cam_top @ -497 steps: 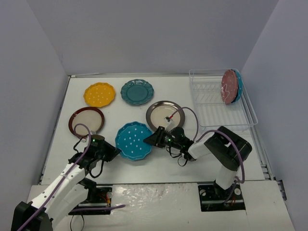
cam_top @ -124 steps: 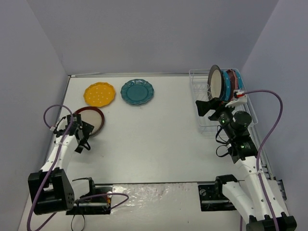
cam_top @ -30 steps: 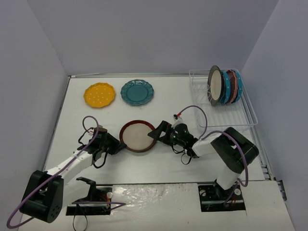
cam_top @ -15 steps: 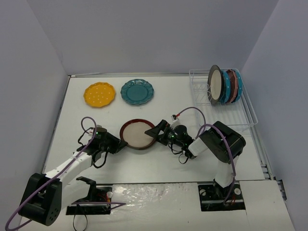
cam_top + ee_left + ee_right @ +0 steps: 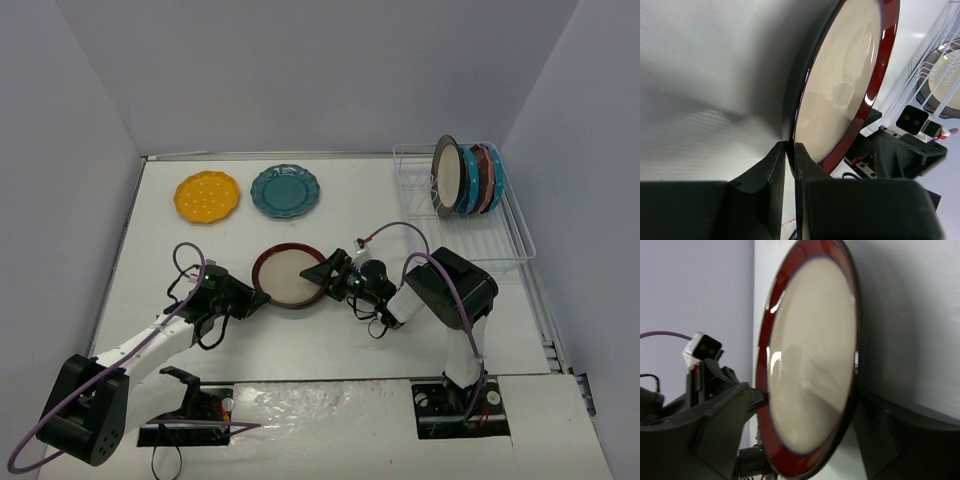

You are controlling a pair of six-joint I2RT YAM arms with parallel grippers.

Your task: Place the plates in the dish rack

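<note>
I work in a robot test cell, a lab bench more than a real kitchen. In the top view my white desk fills the middle of the frame, boxed in at the left, top and right by plain grey-violet walls. My left arm base and right arm base sit on a pale strip along the bottom edge, with a purple cable looping loose. The household things are few: a yellow plate and a teal plate at the upper left, a maroon-rimmed plate in the centre, and a white wire dish rack at the upper right.
</note>
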